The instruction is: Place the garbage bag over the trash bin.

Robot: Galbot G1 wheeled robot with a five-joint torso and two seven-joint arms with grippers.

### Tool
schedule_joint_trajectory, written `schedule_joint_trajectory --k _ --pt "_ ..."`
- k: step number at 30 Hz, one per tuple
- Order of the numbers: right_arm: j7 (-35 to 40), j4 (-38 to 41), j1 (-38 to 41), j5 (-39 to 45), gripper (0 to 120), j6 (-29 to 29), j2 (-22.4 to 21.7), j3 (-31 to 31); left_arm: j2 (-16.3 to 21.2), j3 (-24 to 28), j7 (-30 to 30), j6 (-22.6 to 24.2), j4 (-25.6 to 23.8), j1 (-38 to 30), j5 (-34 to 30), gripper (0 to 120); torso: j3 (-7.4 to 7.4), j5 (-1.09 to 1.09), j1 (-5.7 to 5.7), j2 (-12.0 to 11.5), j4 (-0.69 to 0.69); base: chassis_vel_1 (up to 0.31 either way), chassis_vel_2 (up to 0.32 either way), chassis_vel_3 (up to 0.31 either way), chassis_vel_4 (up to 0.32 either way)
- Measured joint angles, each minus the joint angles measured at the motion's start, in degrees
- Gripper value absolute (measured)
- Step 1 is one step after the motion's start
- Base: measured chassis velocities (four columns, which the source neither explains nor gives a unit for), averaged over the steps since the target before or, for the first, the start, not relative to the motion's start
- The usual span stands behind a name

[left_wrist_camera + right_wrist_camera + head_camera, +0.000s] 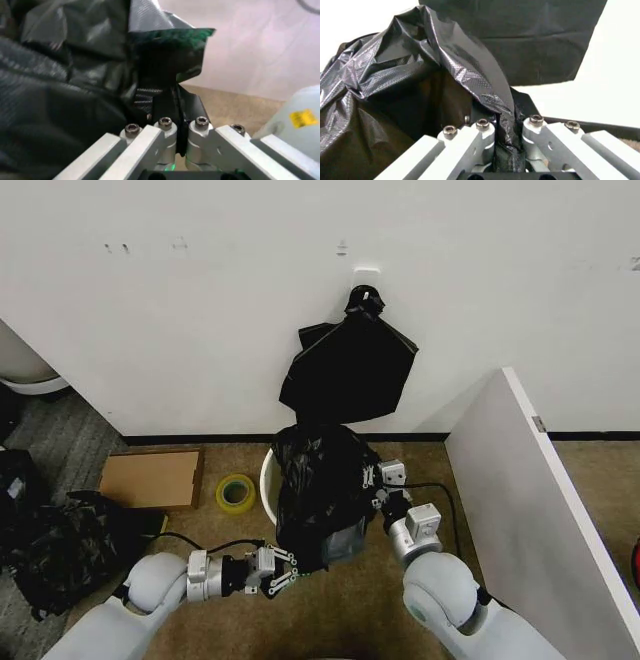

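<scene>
The glossy black garbage bag (322, 488) is draped over the cream-white trash bin, of which a curve of rim (266, 484) shows on the left. My left gripper (284, 566) sits at the bag's lower near corner, shut on its edge. In the left wrist view, the left gripper (175, 98) pinches the thin film (75, 93) between its dark fingers. My right gripper (377, 481) holds the bag's right side. In the right wrist view, the right gripper (504, 114) is shut on a fold of the crinkled bag (415, 78).
A black bundle (350, 366) hangs from a wall hook behind the bin. A cardboard box (150, 478) and a yellow tape roll (236, 493) lie to the left, beside crumpled black plastic bags. A white partition (540, 520) stands on the right.
</scene>
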Motion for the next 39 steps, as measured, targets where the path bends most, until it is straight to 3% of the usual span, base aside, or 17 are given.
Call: schedule_joint_trajectory --k 12,26,33,39 --pt "0.11 1.56 0.24 8.31 2 -1.2 -0.27 1.55 0.68 -2.26 -4.74 -1.13 1.43 -0.39 4.44 0 0.0 0.0 0.0 0.0 0.0 0.0 0.0 0.0 0.0" --pt "-3.37 1.38 -0.54 16.73 2 1.3 -1.27 4.26 1.69 -4.68 -2.16 -1.56 2.42 -1.03 -1.14 0 0.0 0.0 0.0 0.0 0.0 0.0 0.0 0.0 0.0" --pt "-3.27 -0.83 0.24 15.57 2 2.9 -0.37 4.17 2.36 -4.74 4.8 -2.33 2.81 -0.15 -9.01 0 0.0 0.0 0.0 0.0 0.01 0.0 0.0 0.0 0.0" --pt "-4.62 -4.46 0.81 8.43 2 6.02 -0.15 4.28 1.77 -7.19 14.82 -1.89 3.67 -0.32 -11.1 21 0.0 0.0 0.0 0.0 0.0 0.0 0.0 0.0 0.0"
